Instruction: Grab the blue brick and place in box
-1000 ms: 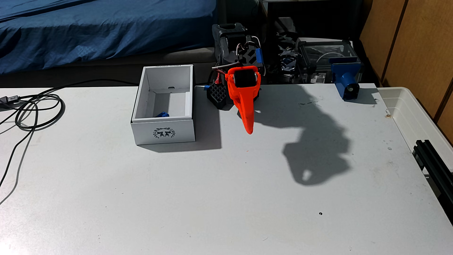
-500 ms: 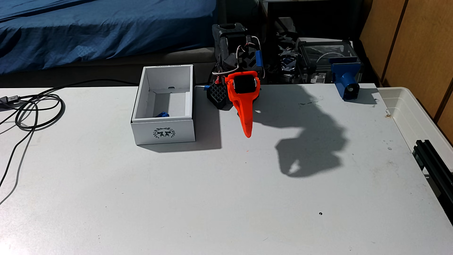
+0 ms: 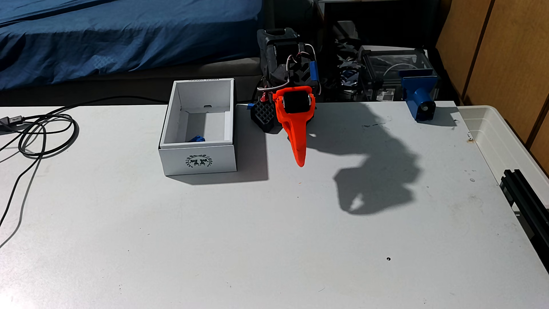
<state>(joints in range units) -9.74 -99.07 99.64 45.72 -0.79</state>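
Note:
The blue brick [image 3: 197, 138] lies inside the white box [image 3: 219, 157], against its near wall, with only its top showing over the rim. The box stands at the back of the table, its wreath emblem facing the camera. To the right of the box, my gripper [image 3: 301, 162] hangs from the folded black arm and points more forward than down, a little way above the table. I see its orange finger [image 3: 294, 133] edge-on, and it covers the other finger. Nothing is held between them. The gripper is well apart from the box and the brick.
Black cables [image 3: 44, 133] coil at the table's left edge. A blue clamp piece [image 3: 420, 98] sits at the back right. A translucent tub [image 3: 505, 142] and a black rail [image 3: 523, 196] line the right edge. A blue bed cover lies behind.
Since a second ago the gripper has dropped slightly lower and its shadow has shifted left on the table. Over the last half second nothing has moved.

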